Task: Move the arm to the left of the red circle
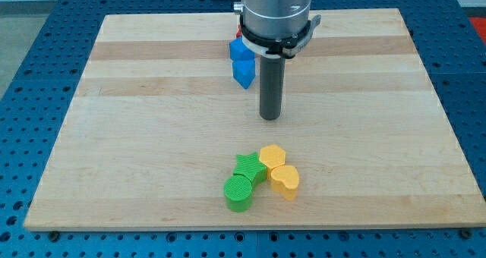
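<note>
Hovering mid-board, my tip [270, 117] is a bare rod holding nothing, just right of the blue blocks [242, 63].

Only a red sliver [237, 35] peeks out at the arm's left edge, above them; its facing cannot be told.

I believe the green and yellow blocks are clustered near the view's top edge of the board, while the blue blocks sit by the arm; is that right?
Not quite: the camera view shows the green blocks and yellow blocks clustered near the view's bottom edge. The blue blocks do sit by the arm, at the view's left of my tip.
</note>
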You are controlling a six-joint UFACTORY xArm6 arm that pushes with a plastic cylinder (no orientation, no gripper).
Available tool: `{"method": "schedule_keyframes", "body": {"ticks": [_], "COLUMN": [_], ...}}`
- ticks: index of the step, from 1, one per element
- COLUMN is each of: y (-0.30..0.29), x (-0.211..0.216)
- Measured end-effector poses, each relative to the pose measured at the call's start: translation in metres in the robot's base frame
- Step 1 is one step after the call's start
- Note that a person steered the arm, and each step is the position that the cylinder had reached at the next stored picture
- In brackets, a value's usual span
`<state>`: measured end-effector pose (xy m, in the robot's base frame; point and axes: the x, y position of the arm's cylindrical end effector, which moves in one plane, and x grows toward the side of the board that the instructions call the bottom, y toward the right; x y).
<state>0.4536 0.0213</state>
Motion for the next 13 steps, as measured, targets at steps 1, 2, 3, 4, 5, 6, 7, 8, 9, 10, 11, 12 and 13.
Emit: {"method": "schedule_keyframes", "body": {"ticks": [1, 2, 3, 4, 5, 6, 7, 8, 9, 10, 11, 12, 13], "y": [-0.050, -0.054, -0.055, -0.055, -0.064, -0.068, -0.069, -0.070, -0.075, -0.076, -0.076, -0.076, -0.076], "x": [0.003, 0.000, -0.040, -0.042, -0.082, -0.091, -0.094, -0.100, -0.119, -0.141, -0.154, -0.163, -0.181]}}
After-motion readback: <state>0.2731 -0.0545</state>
